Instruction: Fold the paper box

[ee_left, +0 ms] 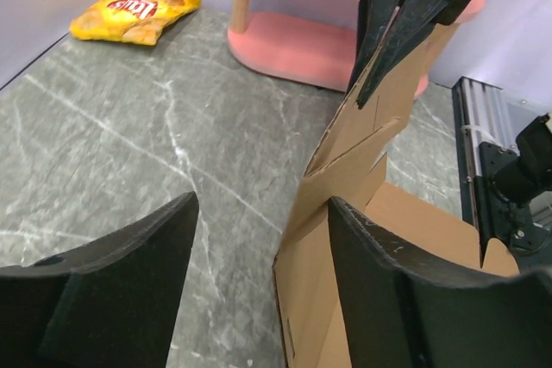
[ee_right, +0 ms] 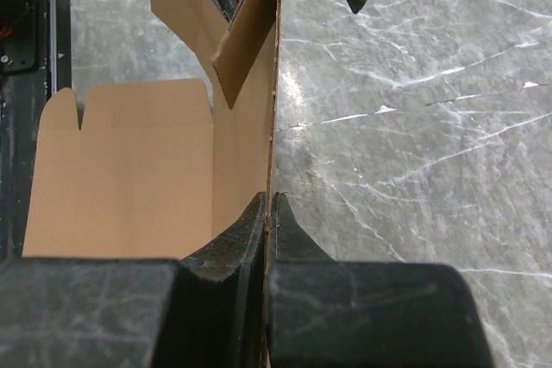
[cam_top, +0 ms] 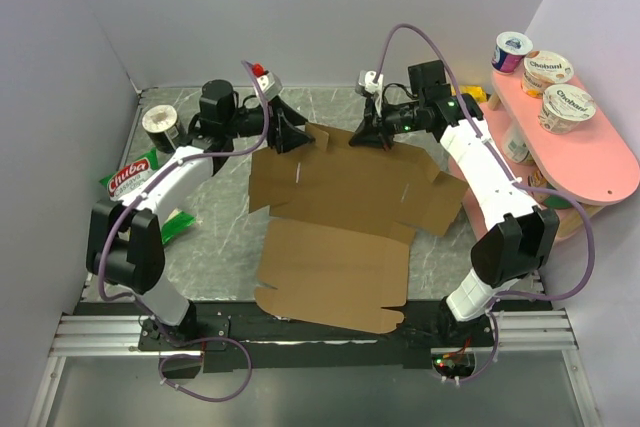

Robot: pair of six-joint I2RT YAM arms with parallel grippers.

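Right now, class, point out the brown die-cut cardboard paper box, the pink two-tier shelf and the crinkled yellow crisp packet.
brown die-cut cardboard paper box (cam_top: pixel 335 272): top view, flat near panel.
pink two-tier shelf (cam_top: pixel 607 162): top view, bare top tier.
crinkled yellow crisp packet (ee_left: pixel 138 8): left wrist view, its middle.

Words on the snack packs

The flat green snack bag (cam_top: pixel 133 183) on the table says "Chuba" in white letters on red. Two round white yogurt cups (cam_top: pixel 547 69) (cam_top: pixel 568 104) on the pink shelf (cam_top: pixel 610 162) each say "Chobani" on the lid. The crinkly yellow chip bag (ee_left: pixel 138 10) has a red logo, too blurry to read.
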